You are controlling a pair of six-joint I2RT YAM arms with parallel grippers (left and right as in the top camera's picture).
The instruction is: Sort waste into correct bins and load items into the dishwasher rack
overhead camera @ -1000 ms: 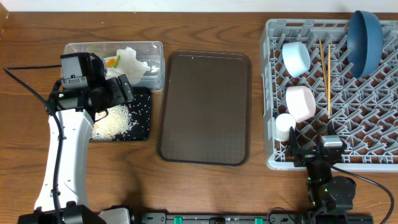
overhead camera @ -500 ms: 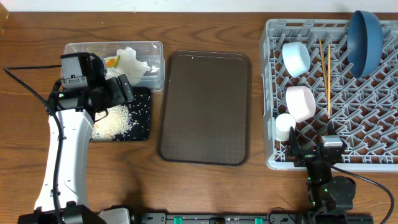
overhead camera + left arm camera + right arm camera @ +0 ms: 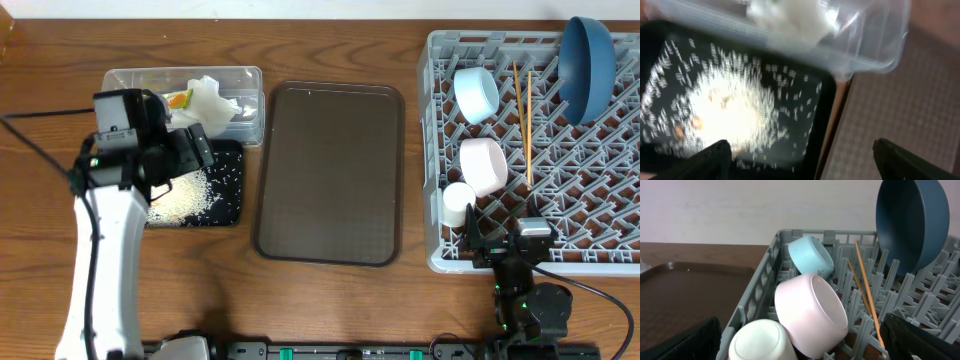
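Note:
The clear tub (image 3: 130, 75) holds crumpled tissue (image 3: 210, 98) and a yellow-orange wrapper (image 3: 180, 99). In front of it the black tray (image 3: 228, 190) holds a heap of rice (image 3: 185, 195). My left gripper (image 3: 200, 148) hovers over the black tray, open and empty. Its wrist view is blurred and shows the gripper (image 3: 800, 150) over the rice (image 3: 725, 105). The grey rack (image 3: 600, 200) holds the dark blue bowl (image 3: 588, 62), light blue bowl (image 3: 476, 93), white bowl (image 3: 483, 165), white cup (image 3: 458, 203) and chopsticks (image 3: 522, 110). My right gripper (image 3: 515, 245) (image 3: 802, 347) is open and empty at the rack's front edge.
A large dark brown serving tray (image 3: 330, 170) lies between the bins and the rack, with nothing on it. The wooden table (image 3: 350, 300) shows in front. The rack's front wall (image 3: 747, 305) is right beneath my right gripper.
My left arm has shifted slightly to the left over the black tray. The right arm and all objects have not moved.

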